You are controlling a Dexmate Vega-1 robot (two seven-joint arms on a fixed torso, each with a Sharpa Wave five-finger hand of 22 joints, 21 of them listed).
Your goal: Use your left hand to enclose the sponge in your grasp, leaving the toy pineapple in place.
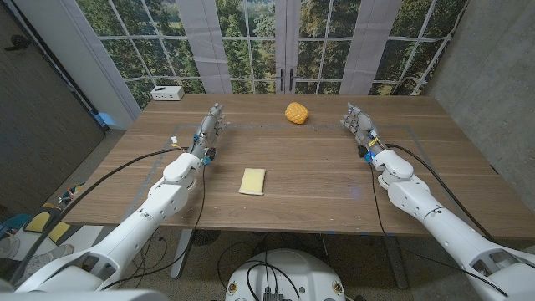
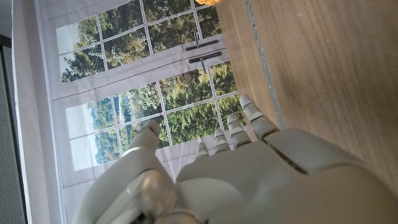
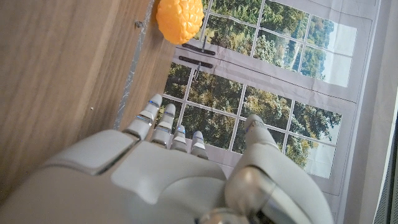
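A white box point(image 1: 168, 93) sits at the desk's point(image 1: 318, 180) far left corner. The left hand point(image 1: 212, 125) is poised on the left side of the desk, its fingers point(image 2: 249, 118) spread apart and holding nothing, pointing toward the windowed doors point(image 1: 284, 42). The yellow sponge point(image 1: 252, 181) lies flat on the desk nearer the robot, to the right of the left forearm and well apart from that hand. The pineapple point(image 1: 295, 113) stands near the far edge at centre, well beyond the sponge. On the right side, the right hand point(image 1: 358, 122) mirrors the left, fingers point(image 3: 163, 121) apart and empty, with the pineapple off to its inner side.
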